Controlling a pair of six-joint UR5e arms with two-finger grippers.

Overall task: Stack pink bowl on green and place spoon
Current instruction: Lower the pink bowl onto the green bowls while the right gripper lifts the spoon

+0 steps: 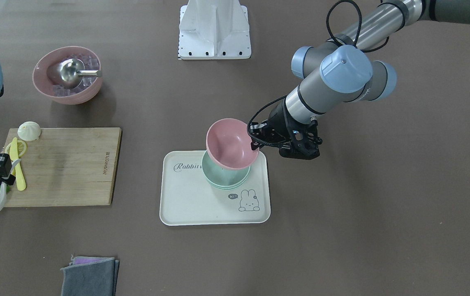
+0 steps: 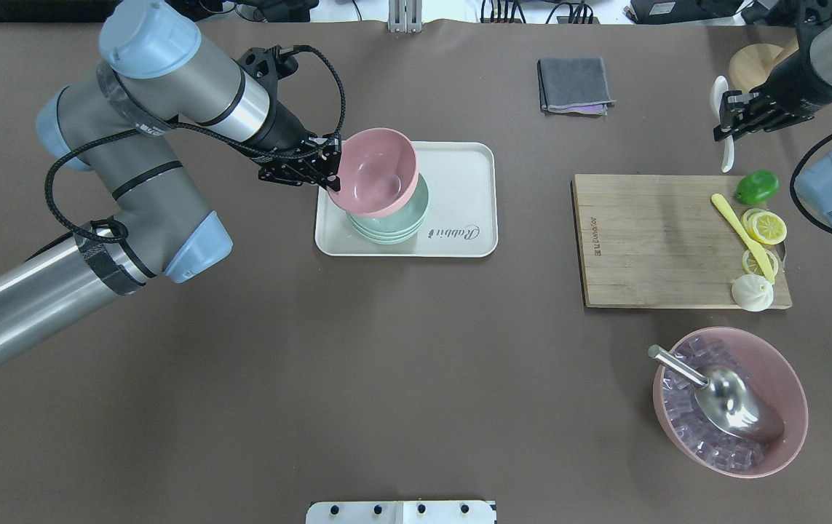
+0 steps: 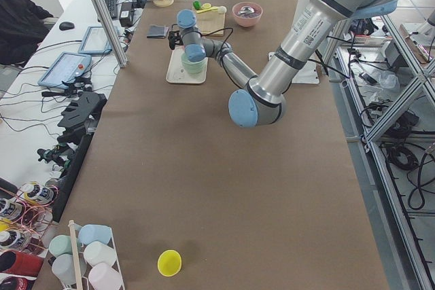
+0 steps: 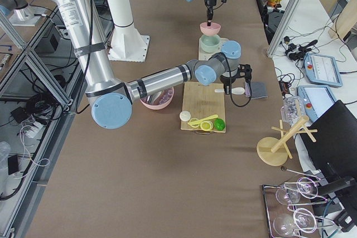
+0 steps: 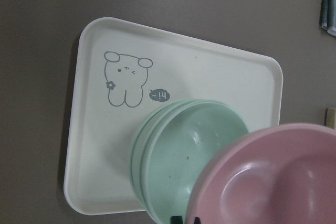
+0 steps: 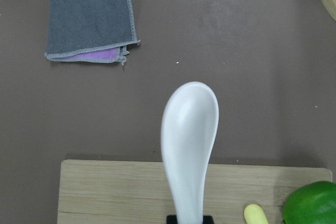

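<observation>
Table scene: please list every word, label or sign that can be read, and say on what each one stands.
"Rabbit": script lettering on the tray, partly hidden by the bowls in the front-facing view.
"hi~": in a speech bubble beside the rabbit drawing on the same tray.
Cutting board: a small printed brand mark near one edge, too small to read.
Left arm: dark lettering on its tube, too blurred to read.

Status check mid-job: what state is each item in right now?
pink bowl: tilted, gripped at rim by left gripper, over green bowls.
green bowls: nested, upright on tray.
spoon: held by its handle in right gripper.
large pink bowl: upright, holding ice and scoop.
cloth: folded.
</observation>
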